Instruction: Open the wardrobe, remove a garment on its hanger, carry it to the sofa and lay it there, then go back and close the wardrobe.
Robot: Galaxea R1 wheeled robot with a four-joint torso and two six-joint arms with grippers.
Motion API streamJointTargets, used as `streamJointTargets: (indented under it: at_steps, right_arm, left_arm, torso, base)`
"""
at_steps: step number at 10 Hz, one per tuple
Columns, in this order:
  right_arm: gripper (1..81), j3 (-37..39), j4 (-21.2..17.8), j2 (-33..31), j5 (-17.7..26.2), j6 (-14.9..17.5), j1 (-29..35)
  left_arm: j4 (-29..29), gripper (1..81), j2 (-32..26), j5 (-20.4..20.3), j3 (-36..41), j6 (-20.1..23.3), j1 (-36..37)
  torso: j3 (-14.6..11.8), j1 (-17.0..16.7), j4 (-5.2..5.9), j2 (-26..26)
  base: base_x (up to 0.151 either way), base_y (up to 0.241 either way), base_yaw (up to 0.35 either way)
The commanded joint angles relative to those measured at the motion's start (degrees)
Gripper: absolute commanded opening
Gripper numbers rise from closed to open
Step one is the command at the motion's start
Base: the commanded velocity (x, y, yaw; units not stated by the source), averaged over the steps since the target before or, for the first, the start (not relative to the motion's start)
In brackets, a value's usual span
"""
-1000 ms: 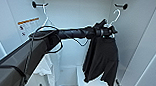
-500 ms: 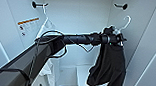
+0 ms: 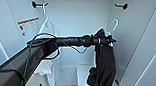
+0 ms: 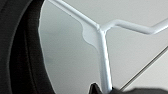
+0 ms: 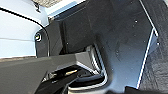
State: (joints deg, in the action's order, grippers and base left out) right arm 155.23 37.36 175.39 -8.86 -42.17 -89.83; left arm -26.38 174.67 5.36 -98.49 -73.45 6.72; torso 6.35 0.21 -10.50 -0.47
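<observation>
The wardrobe [image 3: 77,23] is seen open from the head view, its white interior bare at the back, with a black hook [image 3: 121,6] on the right inner wall and another black hook [image 3: 36,4] on the left. The left arm is stretched from the picture's left into the wardrobe, and the left gripper [image 3: 111,41] is placed at the neck of the hanger [image 3: 114,24]. The gripper appears clamped on the hanger, though the fingers themselves are hard to make out.

The hanger is thin and white, its curved hook top raised free, below and apart from the right wall hook. The black T-shirt [image 3: 104,67] is draped from it in plain, dark, rumpled folds, bunched at the lower end and hung low toward the wardrobe floor. In the left wrist view the hanger's white stem and spreading shoulders [image 4: 101,37] are shown close up, with black cloth [image 4: 22,50] beside them.

A white T-shirt [image 3: 48,30] is hung on its own white hanger from the left hook. The state of the right gripper cannot be told.
</observation>
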Motion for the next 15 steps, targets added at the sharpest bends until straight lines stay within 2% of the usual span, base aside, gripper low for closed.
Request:
streamJointTargets:
  at_steps: [1,9,15]
  right_arm:
    - [81.1,-0.12,-0.1,0.08,2.27,0.07,1.54]
    - [81.1,0.14,-0.1,-0.1,2.18,0.07,1.36]
    - [81.1,0.5,-0.19,-0.1,1.48,0.07,1.19]
  left_arm:
    - [-1.74,1.0,-1.24,-1.58,1.71,1.11,10.55]
    - [-1.74,1.0,-3.18,-2.38,2.16,1.11,10.29]
    - [-1.74,1.0,-3.97,-2.73,2.95,1.11,10.29]
  torso:
    - [0.0,0.0,0.0,0.0]
    - [0.0,-0.07,0.02,0.0]
    - [0.0,-0.07,0.02,0.0]
  base:
    - [-0.092,0.0,0.0]
    - [-0.098,0.0,0.0]
    - [-0.128,0.0,0.0]
